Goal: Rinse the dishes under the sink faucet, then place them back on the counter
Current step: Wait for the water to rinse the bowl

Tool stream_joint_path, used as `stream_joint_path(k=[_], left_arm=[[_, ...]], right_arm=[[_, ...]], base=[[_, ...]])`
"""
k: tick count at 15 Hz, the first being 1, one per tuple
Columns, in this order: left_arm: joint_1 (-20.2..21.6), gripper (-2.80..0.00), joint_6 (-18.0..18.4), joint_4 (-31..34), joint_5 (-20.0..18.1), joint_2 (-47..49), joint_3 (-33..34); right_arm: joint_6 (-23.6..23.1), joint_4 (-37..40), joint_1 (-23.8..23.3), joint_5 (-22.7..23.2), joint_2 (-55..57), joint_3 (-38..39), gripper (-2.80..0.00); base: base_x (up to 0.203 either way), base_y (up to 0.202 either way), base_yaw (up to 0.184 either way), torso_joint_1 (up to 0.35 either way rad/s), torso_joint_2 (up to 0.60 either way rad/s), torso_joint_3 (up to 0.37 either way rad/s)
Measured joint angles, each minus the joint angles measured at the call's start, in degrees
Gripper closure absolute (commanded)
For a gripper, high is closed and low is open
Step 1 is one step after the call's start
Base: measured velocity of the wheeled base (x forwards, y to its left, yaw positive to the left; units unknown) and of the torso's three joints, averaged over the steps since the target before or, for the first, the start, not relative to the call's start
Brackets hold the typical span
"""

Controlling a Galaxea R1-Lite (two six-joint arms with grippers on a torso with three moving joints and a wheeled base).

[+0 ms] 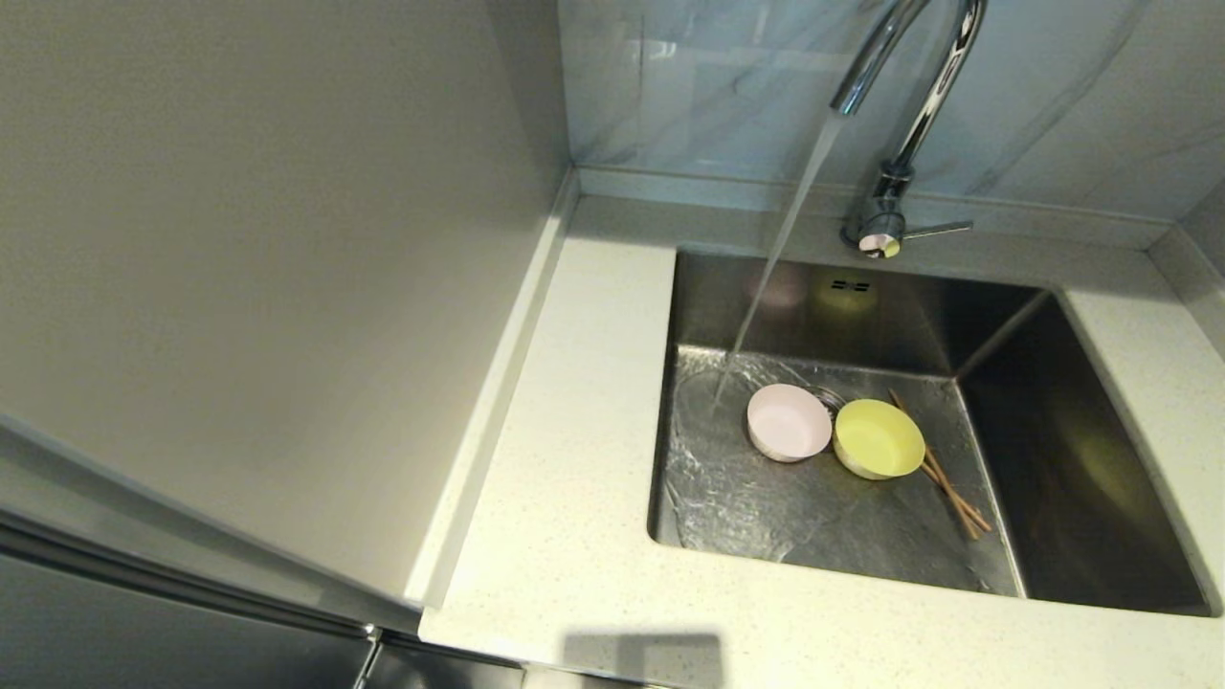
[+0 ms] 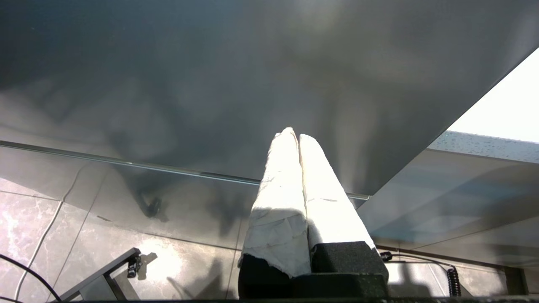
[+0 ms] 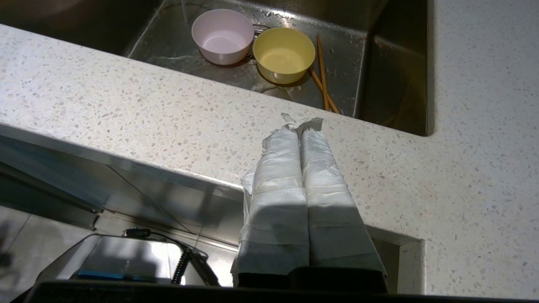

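The pale-pink bowl [image 1: 789, 422] [image 3: 222, 35] and the pale-yellow bowl [image 1: 879, 438] [image 3: 284, 54] sit side by side on the floor of the steel sink [image 1: 823, 498], over the drain. The brown chopsticks [image 1: 943, 471] [image 3: 321, 71] lie beside the yellow bowl. Water runs from the chrome faucet [image 1: 909, 115] and lands left of the pink bowl. Neither arm shows in the head view. My right gripper [image 3: 300, 128] is shut and empty, above the counter's front edge. My left gripper [image 2: 293, 134] is shut and empty, in front of a grey cabinet panel.
A tall grey cabinet side [image 1: 258, 287] walls off the counter's left. The faucet lever [image 1: 936, 230] points right. Grey marbled tile [image 1: 718, 86] backs the sink. Bare counter [image 1: 565, 459] lies left of the basin and in front of it.
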Motion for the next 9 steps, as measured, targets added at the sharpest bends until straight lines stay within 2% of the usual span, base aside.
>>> stream_joint_path(k=[4,9], left_arm=[[0.0,0.0,0.0,0.0,0.0,0.0,0.0],[0.0,0.0,0.0,0.0,0.0,0.0,0.0]], right_arm=[[2.3,0.0,0.0,0.2,-0.1,0.1,0.0],[2.5,-0.6,0.0,0.0,-0.2,0.3,0.0]], base=[[0.0,0.0,0.0,0.0,0.0,0.0],[0.0,0.0,0.0,0.0,0.0,0.0]])
